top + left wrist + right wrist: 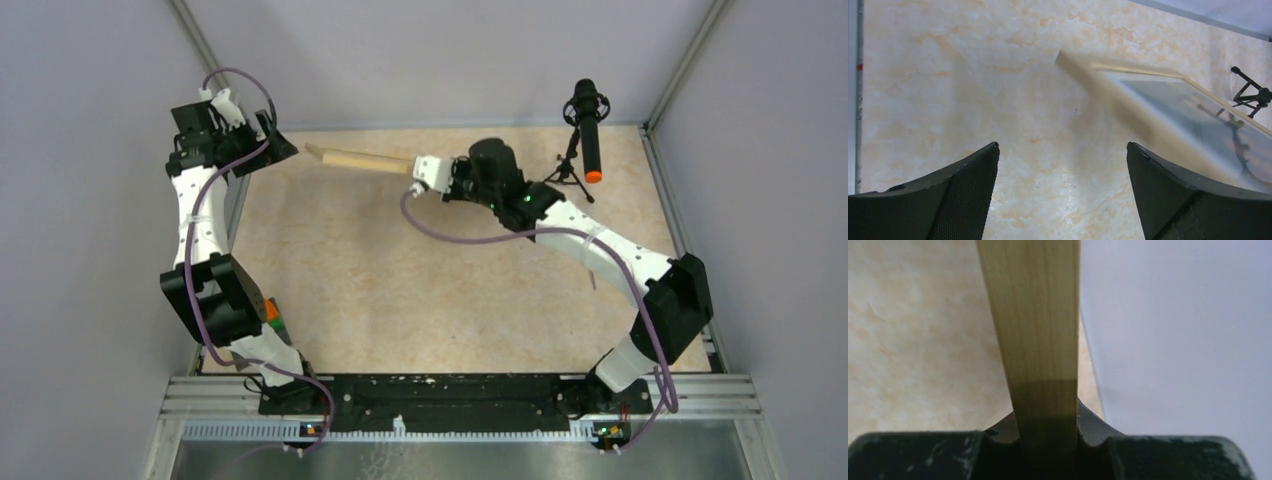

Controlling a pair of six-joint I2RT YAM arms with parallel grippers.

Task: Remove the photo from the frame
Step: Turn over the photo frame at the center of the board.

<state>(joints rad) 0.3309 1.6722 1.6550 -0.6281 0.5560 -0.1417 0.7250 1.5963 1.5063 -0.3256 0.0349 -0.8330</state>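
from above: both arms whole, and a microphone on a small tripod at the far right of the table. from there, no more of the frame than a thin wood strip, edge-on, near the far wall, between the two grippers. from the left wrist alone: the frame's glazed face, tilted, pale grey with reflections, too blurred to make out the photo. from the right wrist alone: the grip itself, close up, with the wood rail running straight up out of the jaws.

counted: one frame, one microphone, one tripod, two arms, two grippers.

right gripper: clamped tight on the frame's wood edge, fingers pressed to either side of the rail. frame's lower edge on or off the table: cannot tell.

left gripper: spread wide, fingers well apart, gripping nothing, touching nothing, near the frame's free corner yet apart from it.
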